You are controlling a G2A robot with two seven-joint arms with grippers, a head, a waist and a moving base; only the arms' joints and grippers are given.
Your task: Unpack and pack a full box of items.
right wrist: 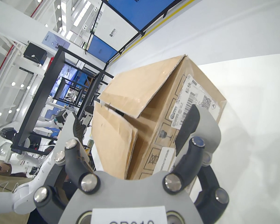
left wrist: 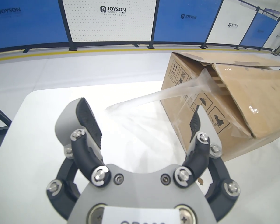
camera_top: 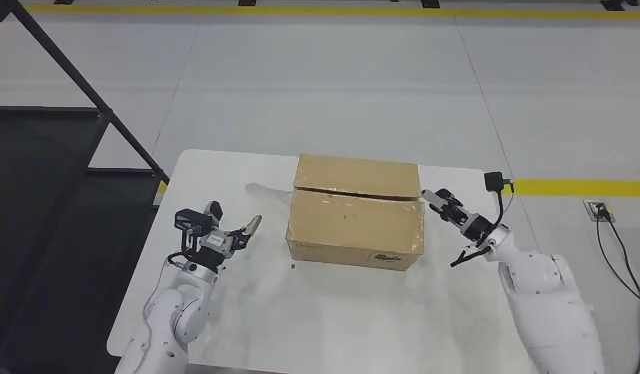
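Note:
A brown cardboard box (camera_top: 355, 211) lies in the middle of the white table (camera_top: 330, 314), its top flaps down but slightly ajar along the seam. A strip of clear tape (left wrist: 154, 96) hangs loose from the box's end (left wrist: 247, 99) toward my left gripper (left wrist: 142, 117). That gripper (camera_top: 235, 236) is open and holds nothing, a short way from the box's left end. My right gripper (camera_top: 438, 200) is open at the box's right end. In the right wrist view its fingers (right wrist: 189, 122) stand on either side of the labelled end of the box (right wrist: 140, 89).
A black metal frame (camera_top: 80, 84) stands beyond the table's left side. A cable and floor socket (camera_top: 598, 211) lie on the floor to the right. A small dark speck (camera_top: 291, 267) sits on the table in front of the box.

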